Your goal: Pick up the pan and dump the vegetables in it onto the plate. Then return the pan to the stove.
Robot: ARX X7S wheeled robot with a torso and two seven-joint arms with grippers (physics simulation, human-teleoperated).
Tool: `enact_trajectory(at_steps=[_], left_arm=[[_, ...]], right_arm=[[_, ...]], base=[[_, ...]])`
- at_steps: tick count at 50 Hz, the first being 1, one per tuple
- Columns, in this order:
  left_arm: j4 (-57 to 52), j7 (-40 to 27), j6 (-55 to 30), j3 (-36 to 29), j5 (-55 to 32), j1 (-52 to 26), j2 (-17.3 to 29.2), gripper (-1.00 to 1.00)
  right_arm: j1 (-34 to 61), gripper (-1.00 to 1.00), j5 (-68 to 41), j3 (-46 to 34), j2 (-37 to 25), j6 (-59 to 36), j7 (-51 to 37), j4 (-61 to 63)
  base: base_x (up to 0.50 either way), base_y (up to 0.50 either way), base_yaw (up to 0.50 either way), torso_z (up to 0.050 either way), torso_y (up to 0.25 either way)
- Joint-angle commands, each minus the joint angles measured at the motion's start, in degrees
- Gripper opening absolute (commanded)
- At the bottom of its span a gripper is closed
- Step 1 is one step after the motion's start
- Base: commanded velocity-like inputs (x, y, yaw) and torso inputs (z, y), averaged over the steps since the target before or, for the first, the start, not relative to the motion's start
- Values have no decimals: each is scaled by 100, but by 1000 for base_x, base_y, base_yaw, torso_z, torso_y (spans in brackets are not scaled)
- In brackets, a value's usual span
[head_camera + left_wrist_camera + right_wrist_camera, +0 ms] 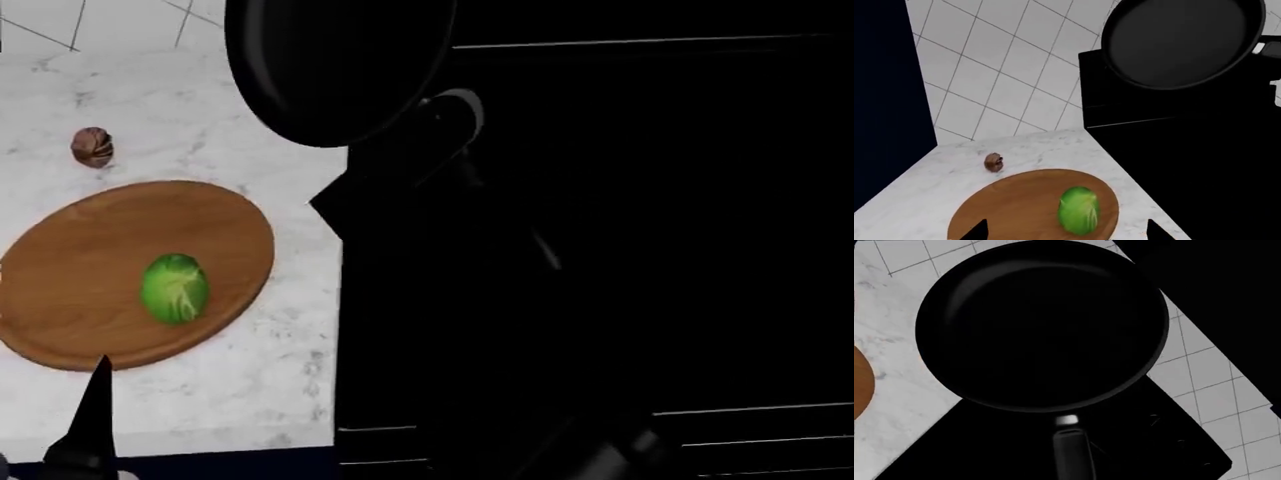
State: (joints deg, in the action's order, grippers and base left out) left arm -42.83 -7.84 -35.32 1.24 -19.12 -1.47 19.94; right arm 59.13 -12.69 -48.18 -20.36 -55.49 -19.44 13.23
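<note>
Pan [340,65] hanging empty at the top of the head frame, over the edge between stove [601,250] and white counter [287,380]. Vegetable [175,288] lying on the wooden plate [80,260] at left centre. Brown nut [92,147] sitting above the plate, apart from it. Right gripper's grasp on the handle: holding. Left gripper [1064,231] spread apart, nothing between its tips.

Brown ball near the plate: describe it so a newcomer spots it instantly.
Start at the white marble countertop left of the black stove. Beyond the wooden plate, toward the tiled wall, sits the small brown ball. Unlike the green vegetable, it is wrinkled, nut-like and off the plate.
</note>
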Motion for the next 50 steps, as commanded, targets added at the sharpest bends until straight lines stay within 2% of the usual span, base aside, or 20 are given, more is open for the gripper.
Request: enact_trajectory(at_steps=[1,21,37,50], left_arm=[[20,101,61,99,130,37,-92,100],[-11,16,29,-10,147,40,-69,100],[-152,-126,-308,-197,156,-238,-38,100],[-142,-137,-195,-169,140,-146,-16,100]], right_arm=[[41,-100,955,445,31,-238,1244,299],[-47,-100,981,362,23,-110,1198,59],[-102,-100,947,352,-19,80,1230,-109],[-78,-100,942,270,27,107,1262,-215]], base=[[0,0,-500,0,0],[8,-2,-500,1,2],[148,-44,-500,1,1],[170,-66,-500,1,2]])
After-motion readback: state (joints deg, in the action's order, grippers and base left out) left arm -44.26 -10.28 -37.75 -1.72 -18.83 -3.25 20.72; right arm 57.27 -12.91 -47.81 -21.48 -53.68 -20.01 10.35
